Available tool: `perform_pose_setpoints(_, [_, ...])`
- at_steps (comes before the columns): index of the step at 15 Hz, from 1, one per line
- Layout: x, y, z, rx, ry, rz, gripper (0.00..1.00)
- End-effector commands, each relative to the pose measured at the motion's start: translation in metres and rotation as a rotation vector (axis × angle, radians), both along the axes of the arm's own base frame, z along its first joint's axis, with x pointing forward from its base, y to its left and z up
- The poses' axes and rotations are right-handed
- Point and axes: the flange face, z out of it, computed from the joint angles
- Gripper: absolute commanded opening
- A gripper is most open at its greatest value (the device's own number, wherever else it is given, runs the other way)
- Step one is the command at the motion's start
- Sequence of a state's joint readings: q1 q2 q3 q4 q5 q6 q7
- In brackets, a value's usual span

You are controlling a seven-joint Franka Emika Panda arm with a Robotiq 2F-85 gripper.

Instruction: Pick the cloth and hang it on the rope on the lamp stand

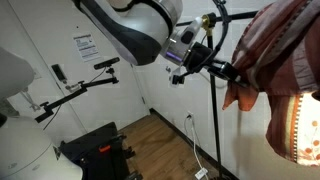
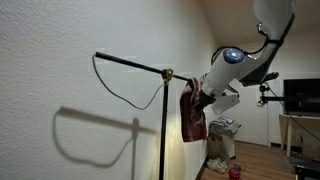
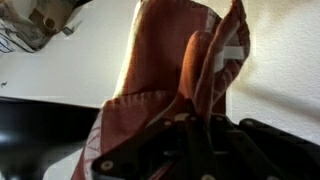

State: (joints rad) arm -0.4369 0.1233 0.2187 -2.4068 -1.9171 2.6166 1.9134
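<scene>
The tall, thin black metal lamp stand (image 2: 163, 140) carries a long horizontal bar fixed with a small brass-coloured joint (image 2: 168, 73). A thin dark rope (image 2: 140, 108) droops below that bar in a slack loop. Just beside the joint, on the side away from the loop, the black gripper (image 2: 199, 95) is clenched on the limp rust-red woven cloth (image 2: 192, 118), which hangs in soft folds close to the pole, clear of the rope. In the wrist view its dark fingers (image 3: 207, 128) pinch a bunched, hemmed fold. In an exterior view the cloth's paler patterned end (image 1: 295, 125) dangles lowest.
</scene>
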Motion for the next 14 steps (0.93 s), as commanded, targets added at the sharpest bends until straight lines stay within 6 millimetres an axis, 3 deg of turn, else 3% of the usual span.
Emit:
perform_pose_setpoints(1, [-0.038,0.04,0.031,-0.087,-0.069,0.039,0.01])
perform_pose_setpoints(5, [-0.069,0.081,0.05,-0.173,-0.129,0.095,0.01])
perform_pose_setpoints(8, [-0.088,0.106,0.054,-0.227,-0.156,0.143,0.01])
perform_pose_setpoints(9, [-0.069,0.099,0.048,-0.202,-0.121,0.143,0.01])
perform_pose_setpoints(14, [-0.072,0.099,0.046,-0.198,-0.116,0.142,0.04])
